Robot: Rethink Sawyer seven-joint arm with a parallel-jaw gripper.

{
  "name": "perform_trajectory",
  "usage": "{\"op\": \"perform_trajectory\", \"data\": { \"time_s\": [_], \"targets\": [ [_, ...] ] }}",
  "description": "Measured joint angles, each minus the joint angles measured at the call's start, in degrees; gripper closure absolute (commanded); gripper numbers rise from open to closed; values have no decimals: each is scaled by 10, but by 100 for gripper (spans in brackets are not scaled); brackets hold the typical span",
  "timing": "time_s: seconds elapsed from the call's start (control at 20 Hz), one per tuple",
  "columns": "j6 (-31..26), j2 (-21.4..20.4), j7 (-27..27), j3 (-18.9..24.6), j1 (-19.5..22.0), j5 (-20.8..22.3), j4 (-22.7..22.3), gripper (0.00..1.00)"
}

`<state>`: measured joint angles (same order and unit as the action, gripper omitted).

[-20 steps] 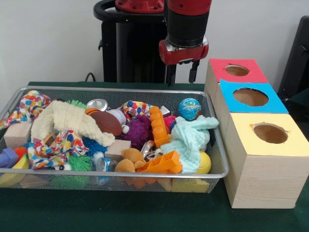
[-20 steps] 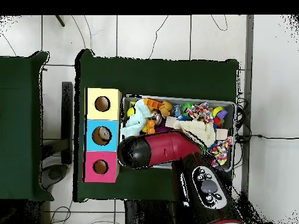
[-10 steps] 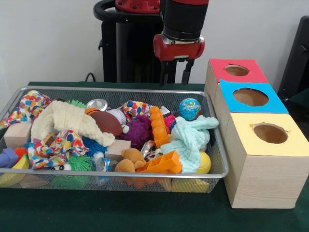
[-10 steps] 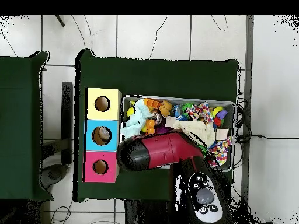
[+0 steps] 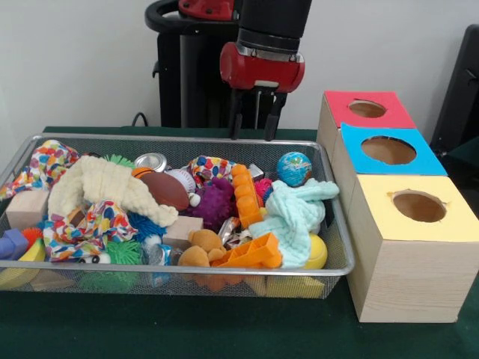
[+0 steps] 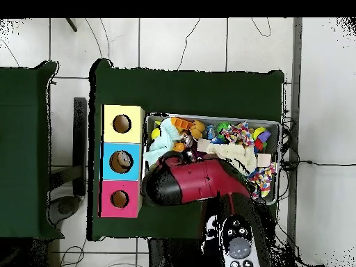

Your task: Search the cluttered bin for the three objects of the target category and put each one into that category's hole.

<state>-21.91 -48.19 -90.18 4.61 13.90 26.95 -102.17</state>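
The wire-mesh bin (image 5: 224, 270) is full of toys, and it also shows in the overhead view (image 6: 272, 125). A wrinkly see-through bluish piece (image 5: 158, 253) lies by the front rim. Another glinting crumpled piece (image 5: 230, 230) sits beside the teddy; no other such piece shows. The blue-topped box's hole (image 5: 388, 149) is at the right between the red and yellow boxes, and it also shows in the overhead view (image 6: 121, 162). My gripper (image 5: 254, 126) hangs open and empty above the bin's far rim. In the overhead view the arm (image 6: 198, 182) hides it.
The bin holds a globe ball (image 5: 294, 168), a metal tin (image 5: 151, 161), a mint cloth (image 5: 294, 213), a cream cloth (image 5: 105, 187), a brown football (image 5: 165, 189), an orange toy (image 5: 254, 254) and a teddy (image 5: 198, 247). The red-topped box (image 5: 367, 109) and the yellow-topped box (image 5: 418, 206) flank the blue one.
My gripper has moved left along the bin's far rim in the front view and risen a little. It stays open and empty. The things in the bin have not moved.
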Motion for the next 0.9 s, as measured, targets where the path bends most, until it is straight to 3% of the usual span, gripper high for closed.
{"op": "perform_trajectory", "data": {
  "time_s": [0.35, 0.9],
  "targets": [
    [58, 19, 0, -36, -3, 0, 30, 0],
    [58, 71, 0, -43, 27, 0, 55, 0]
  ]
}}
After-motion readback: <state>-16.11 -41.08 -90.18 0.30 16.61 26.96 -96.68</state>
